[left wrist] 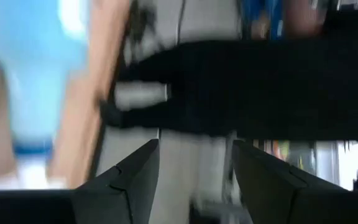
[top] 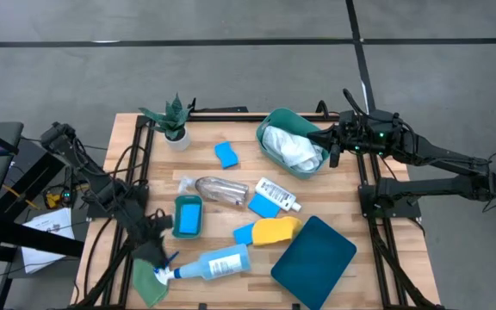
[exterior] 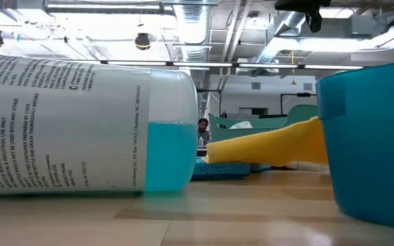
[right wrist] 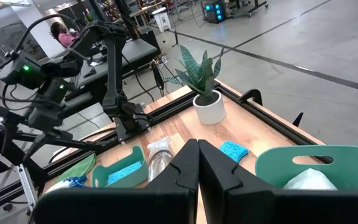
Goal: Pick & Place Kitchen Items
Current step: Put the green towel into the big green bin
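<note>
Currently hanging the left gripper (top: 156, 245) well above the front-left corner of the wooden table (top: 145, 164), over the green cloth (top: 147, 284) and the nozzle end of the pale-blue spray bottle (top: 218, 263). Holding its fingers (left wrist: 135, 186) apart in the left wrist view, and gripping nothing that can be made out through the blur.

Holding the right gripper (top: 332, 148) still high over the far-right side of the table, above the rim of the teal tub (top: 269, 120). Pressing its fingers (right wrist: 185, 168) together there, with nothing between them.

Showing the white cloth (top: 291, 148) bunched inside the tub. Showing the rest of the kitchen items spread over the middle of the table:
- one blue sponge (top: 226, 155) lying near the potted plant (top: 175, 120);
- the crinkled clear plastic bottle (top: 222, 189) lying on its side, with the small white bottle (top: 278, 194) just beside it;
- a second blue sponge (top: 263, 206) touching the white bottle;
- a third blue sponge (top: 244, 234) lying against the yellow cloth (top: 275, 230);
- a small teal tray (top: 188, 215) sitting near the left gripper, with a blue pad in it;
- a dark teal tub lying at the front right, next to the yellow cloth.

Lying on its side across the front edge, and filling the low view with its printed label and blue liquid: the spray bottle.
</note>
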Available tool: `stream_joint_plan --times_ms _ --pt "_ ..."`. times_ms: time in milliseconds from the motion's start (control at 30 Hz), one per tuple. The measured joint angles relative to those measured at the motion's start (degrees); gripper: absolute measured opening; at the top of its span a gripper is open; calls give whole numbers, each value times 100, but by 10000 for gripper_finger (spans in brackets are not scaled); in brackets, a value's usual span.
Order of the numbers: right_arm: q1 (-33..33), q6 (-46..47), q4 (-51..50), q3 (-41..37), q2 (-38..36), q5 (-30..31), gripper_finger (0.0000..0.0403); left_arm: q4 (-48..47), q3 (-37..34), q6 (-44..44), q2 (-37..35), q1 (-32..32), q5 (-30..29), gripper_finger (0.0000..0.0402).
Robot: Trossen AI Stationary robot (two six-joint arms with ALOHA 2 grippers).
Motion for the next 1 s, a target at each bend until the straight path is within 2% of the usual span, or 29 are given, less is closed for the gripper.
stream_joint_plan --times_ms 167,267,567,867,1000 --pt "0 0 -9 -1 0 0 0 -556 0 -530 0 -458 581 191" --pt "0 0 -15 1 0 0 0 -901 0 -684 0 -722 656 191" --pt "0 0 -17 -1 0 0 0 -1517 0 -608 51 -1390 -81 191" --pt "0 0 -19 -1 0 0 0 -1534 0 113 762 -1753 -151 190" --pt "0 0 -19 -1 0 0 0 -1537 0 139 1115 -1807 -151 177"
